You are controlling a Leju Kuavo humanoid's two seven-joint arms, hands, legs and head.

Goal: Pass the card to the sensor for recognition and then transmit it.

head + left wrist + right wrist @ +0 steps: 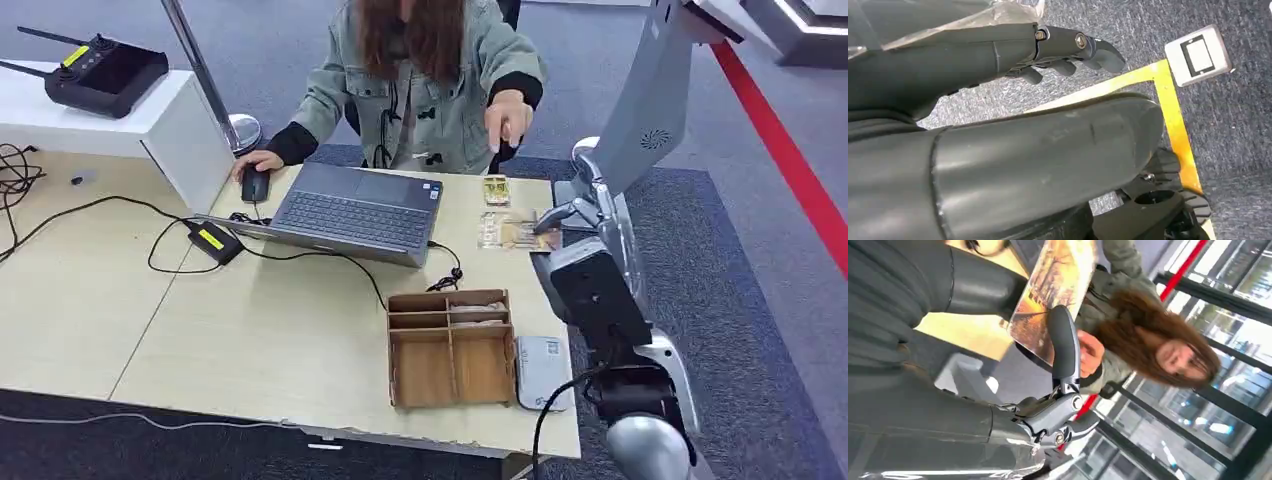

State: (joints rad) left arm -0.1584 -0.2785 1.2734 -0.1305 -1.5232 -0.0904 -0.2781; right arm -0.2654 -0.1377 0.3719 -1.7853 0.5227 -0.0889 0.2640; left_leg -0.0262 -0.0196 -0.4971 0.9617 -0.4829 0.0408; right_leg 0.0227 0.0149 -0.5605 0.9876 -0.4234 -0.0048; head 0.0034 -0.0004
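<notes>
Right wrist view has the goods: the right hand (1048, 390) is pinching a glossy orange-and-yellow picture card (1053, 295), thick grey thumb on one face and a dark finger (1064, 342) pressed on the other. Whatever's printed on the card is too blurred to read. Behind it sits a person in a grey-green denim jacket (1108, 285), hand (1089, 352) raised close to the card.

From the head view, that card (515, 233) is up over the far right part of the pale wooden desk (250, 340), past the brown cardboard compartment tray (450, 347) and the small white reader box (541, 371). No legible labels anywhere.

Left hand (1068, 50) hangs over grey carpet, fingers loosely curled, holding nothing.
</notes>
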